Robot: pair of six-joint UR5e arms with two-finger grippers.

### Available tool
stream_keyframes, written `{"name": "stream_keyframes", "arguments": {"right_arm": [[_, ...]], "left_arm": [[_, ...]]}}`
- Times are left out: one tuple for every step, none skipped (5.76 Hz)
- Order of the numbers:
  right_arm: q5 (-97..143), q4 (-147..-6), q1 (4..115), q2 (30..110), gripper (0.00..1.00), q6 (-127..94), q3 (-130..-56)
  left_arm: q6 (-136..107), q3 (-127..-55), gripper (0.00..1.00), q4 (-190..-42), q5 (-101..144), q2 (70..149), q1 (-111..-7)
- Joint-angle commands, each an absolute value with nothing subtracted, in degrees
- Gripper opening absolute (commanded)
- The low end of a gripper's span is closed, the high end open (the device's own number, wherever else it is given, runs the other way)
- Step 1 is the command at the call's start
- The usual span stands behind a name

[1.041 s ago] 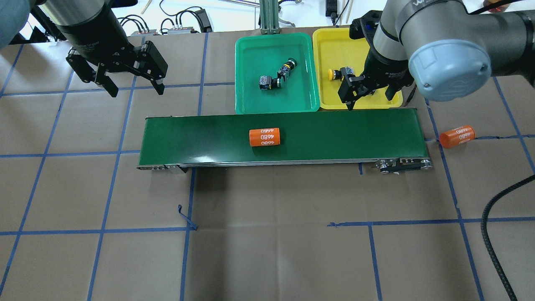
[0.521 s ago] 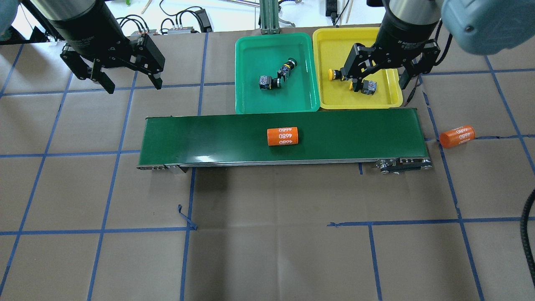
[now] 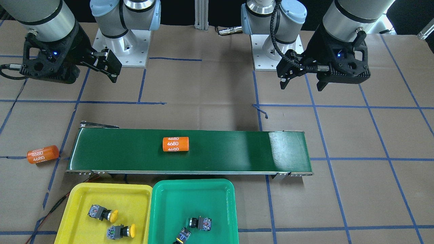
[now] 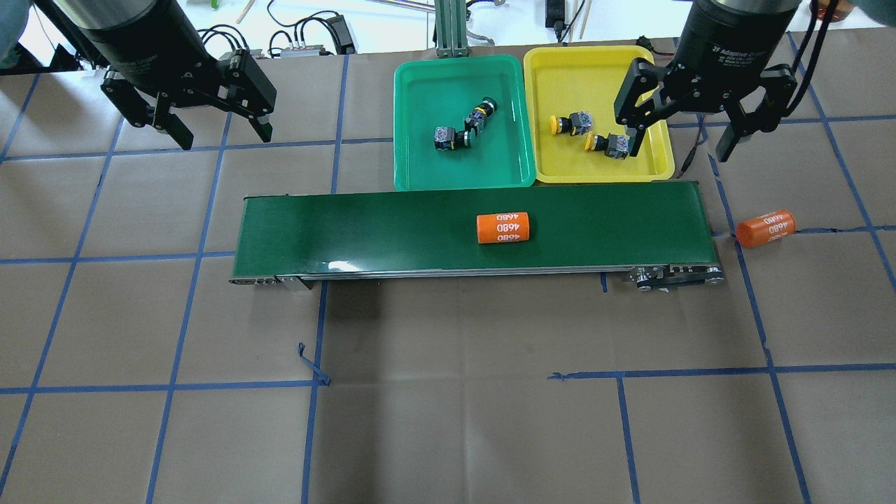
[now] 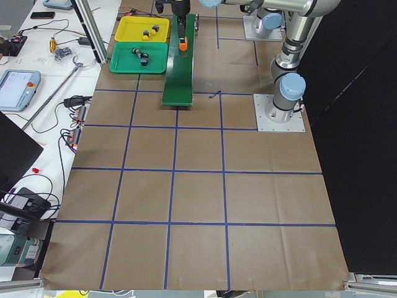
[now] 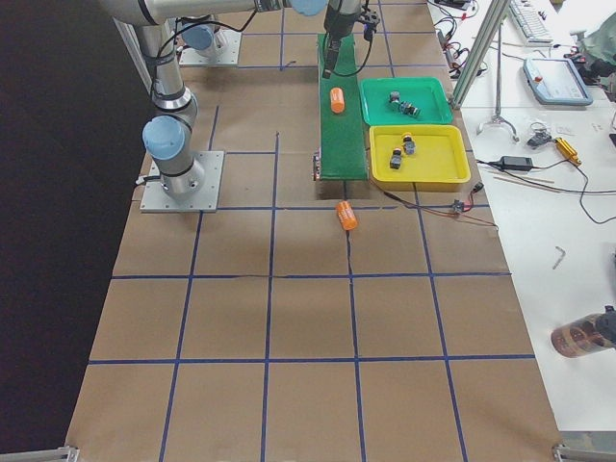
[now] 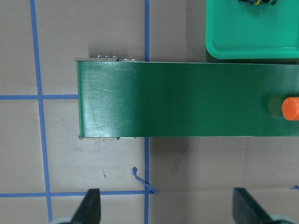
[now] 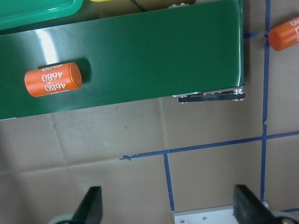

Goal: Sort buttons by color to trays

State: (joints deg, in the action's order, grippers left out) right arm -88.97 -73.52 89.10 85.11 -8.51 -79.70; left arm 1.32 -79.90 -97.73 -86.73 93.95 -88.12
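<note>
Left claw (image 4: 224, 136) and right claw (image 4: 679, 145) hang released, empty; yellow buttons (image 4: 570, 124) lie in the yellow tray (image 4: 560, 77), seemingly green buttons (image 4: 451, 137) in the green tray (image 4: 434, 77); park both high, clear of rims

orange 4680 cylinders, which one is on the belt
The orange cylinder midway along the dark-green conveyor belt; the other orange cylinder lies on the table beyond its end.

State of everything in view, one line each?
Left end effector: open, empty.
Right end effector: open, empty.
Green buttons: both lying in green tray.
Yellow buttons: both lying in yellow tray.
Belt cylinder: on its side on conveyor belt.
Table cylinder: on its side beside belt end.
</note>
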Motion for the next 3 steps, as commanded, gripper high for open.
{"name": "stream_keyframes", "arguments": {"right_arm": [[-88.33, -72.86, 89.12, 84.82, 1.00, -11.07, -80.42], [-88.24, -75.65, 89.47, 84.29, 1.00, -11.34, -80.16], [-88.76, -77.33, 89.47, 83.85, 1.00, -12.12, -80.16]], "left_arm": [[1.32, -79.89, 0.98, -97.30, -86.66, 93.96, -88.15], [1.23, -79.89, 0.98, -97.12, -86.66, 94.04, -88.15], [1.23, -79.89, 0.98, -97.12, -86.75, 94.13, -88.24]]}}
